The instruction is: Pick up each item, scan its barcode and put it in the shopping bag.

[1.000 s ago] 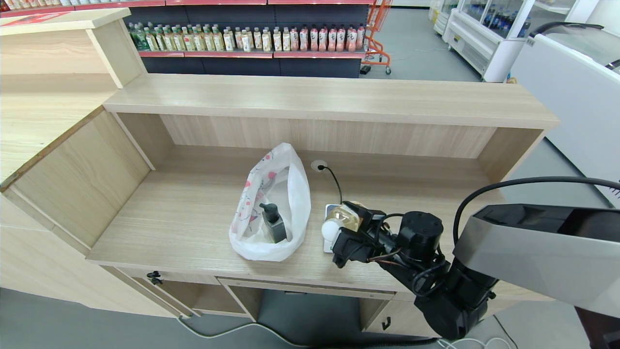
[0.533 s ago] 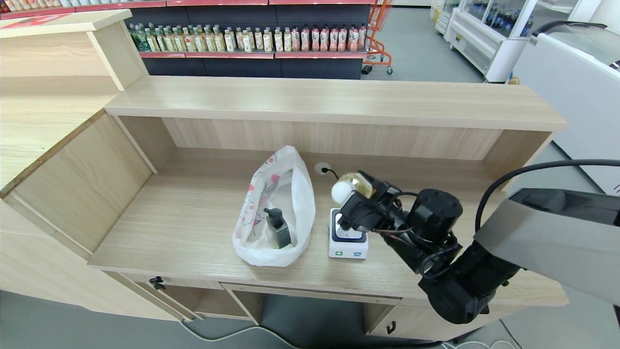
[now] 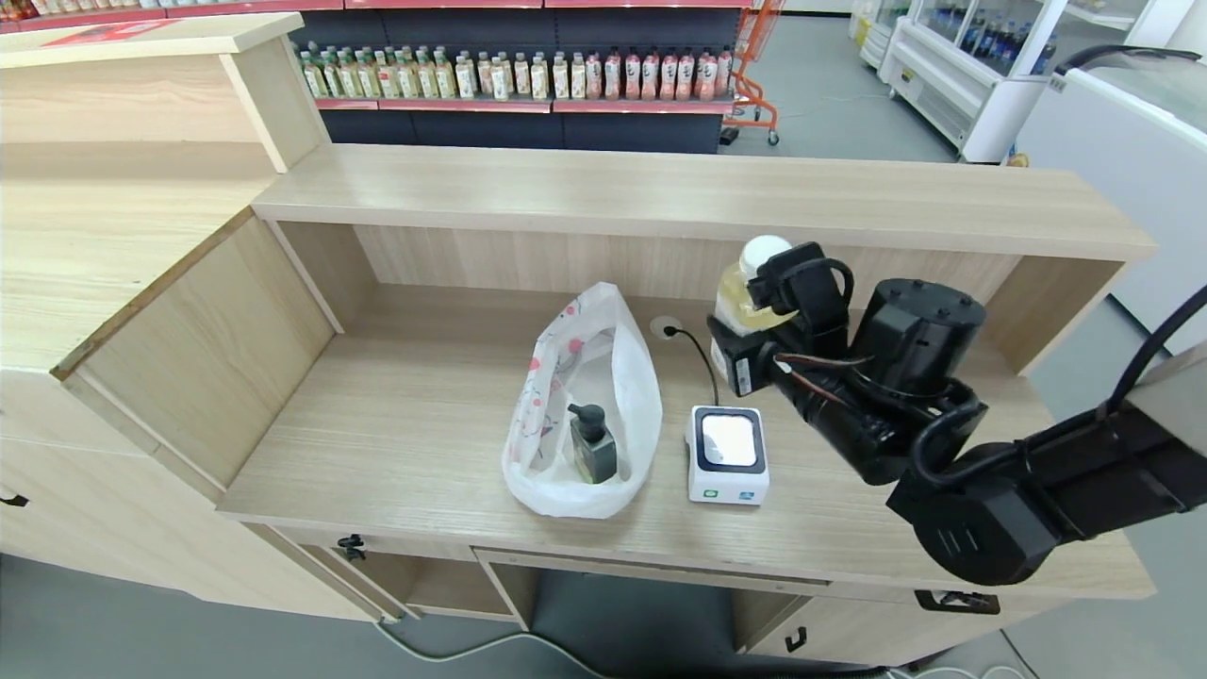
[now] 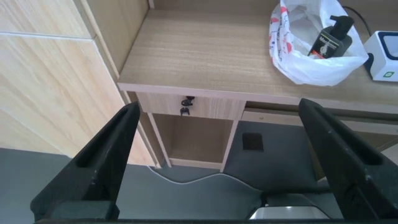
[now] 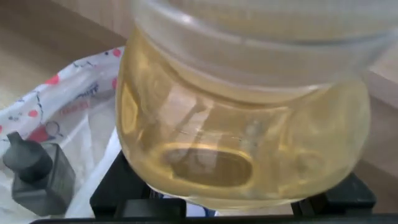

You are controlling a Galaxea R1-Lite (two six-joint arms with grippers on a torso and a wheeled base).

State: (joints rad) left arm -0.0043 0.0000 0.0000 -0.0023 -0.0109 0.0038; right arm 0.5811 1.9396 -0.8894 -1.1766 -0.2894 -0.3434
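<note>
— Done so far?

— One item, by the look: a dark pump bottle [image 3: 592, 445], standing upright inside the shopping bag [image 3: 585, 377], on the counter [image 3: 424, 424], just left of the scanner [image 3: 727, 453].

— And in hand now?

— A second item: a bottle [image 3: 738, 304] of yellowish liquid with a white cap. Clamped firmly by the right gripper [image 3: 787, 288], jaws closed on its body. Lifted well above the counter, on the far side of the scanner and to the right of the bag. Touching neither of them.

— Scanned already?

— Impossible to tell. Pale window of the scanner facing up, no sign either way. From the right wrist, the same bottle [image 5: 242, 124] very close, and behind it the bag [image 5: 68, 106] with the pump bottle [image 5: 40, 174] inside.

— And the other arm?

— Left gripper [image 4: 219, 109] spread wide, grasping nothing. Raised, near the left front corner of the counter, well apart from the bag.

— Left to do, then?

— Most likely: to carry the bottle left, over the mouth of the bag, to lower it beside the pump bottle, then to release. If not yet scanned, first to turn the barcode down to the scanner. Roughly half of this item's handling done, as a judgement only. Whether more items to follow: not possible to say.
</note>
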